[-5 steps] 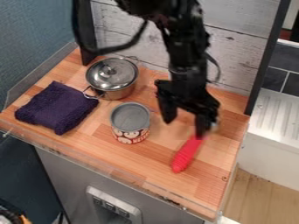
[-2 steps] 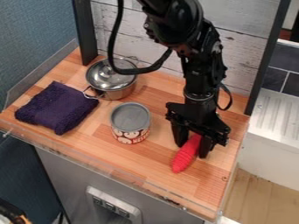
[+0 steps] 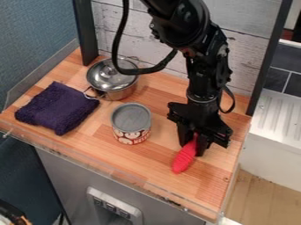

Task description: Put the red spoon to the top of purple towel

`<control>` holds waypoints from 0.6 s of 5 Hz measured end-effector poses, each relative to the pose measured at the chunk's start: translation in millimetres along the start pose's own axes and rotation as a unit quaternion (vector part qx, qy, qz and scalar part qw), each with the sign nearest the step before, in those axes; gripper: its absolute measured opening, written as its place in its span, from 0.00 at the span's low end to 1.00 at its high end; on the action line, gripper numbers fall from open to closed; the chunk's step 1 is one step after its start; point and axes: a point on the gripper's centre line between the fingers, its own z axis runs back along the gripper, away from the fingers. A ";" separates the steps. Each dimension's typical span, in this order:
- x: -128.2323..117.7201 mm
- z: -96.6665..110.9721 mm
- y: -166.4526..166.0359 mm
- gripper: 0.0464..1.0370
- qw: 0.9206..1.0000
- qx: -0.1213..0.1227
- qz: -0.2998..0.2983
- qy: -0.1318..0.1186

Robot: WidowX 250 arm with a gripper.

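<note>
On wood tbl. (image 3: 147, 160), ribbed spoon (image 3: 183, 159)

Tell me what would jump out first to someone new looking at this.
The bright red spoon would probably catch the eye first, lying right of centre on the wooden worktop with its ribbed part toward the front edge. Right above it is the big black arm, coming in from the top, its gripper closed around the spoon. Next comes the dark purple towel, a folded patch at the left.
</note>
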 end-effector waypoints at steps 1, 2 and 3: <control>0.8 24.6 -1.1 0.32 1.000 -0.010 -0.003 -0.022; -6.6 66.2 20.6 0.32 0.997 -0.029 0.018 -0.069; -25.5 107.0 70.2 0.32 0.991 -0.027 0.058 -0.114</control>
